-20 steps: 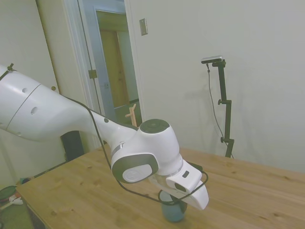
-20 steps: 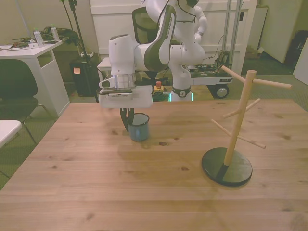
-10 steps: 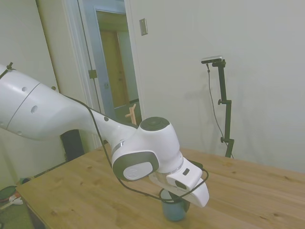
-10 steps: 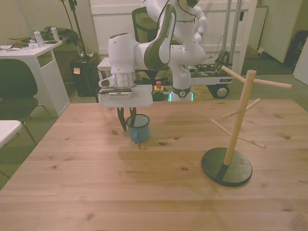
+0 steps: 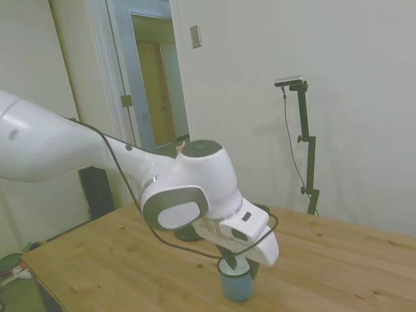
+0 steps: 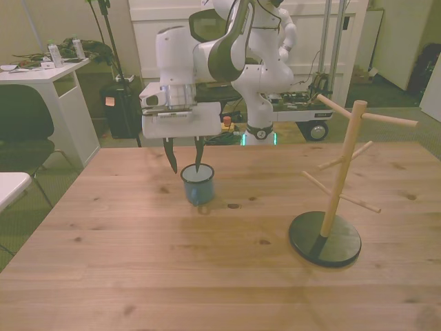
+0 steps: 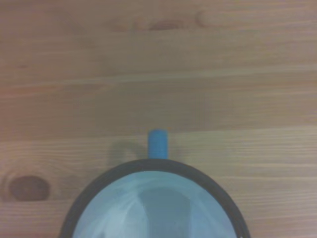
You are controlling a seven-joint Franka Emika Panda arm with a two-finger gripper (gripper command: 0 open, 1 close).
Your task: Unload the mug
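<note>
Mug (image 6: 198, 184) sitting upright on desk (image 6: 138, 262), left of centre in front view, well apart from rack (image 6: 334, 193). Gripper (image 6: 184, 167) hovering just above, fingers (image 6: 170, 157) released. Unloading looking done.

The mug (image 6: 198, 185) stands upright on the desk (image 6: 207, 262), mouth up. Body blue-grey, rim dark, inside white and empty. In the wrist view its blue handle (image 7: 158, 144) juts straight out from the rim. It sits toward the front view's left, well apart from the desk edges.
</note>
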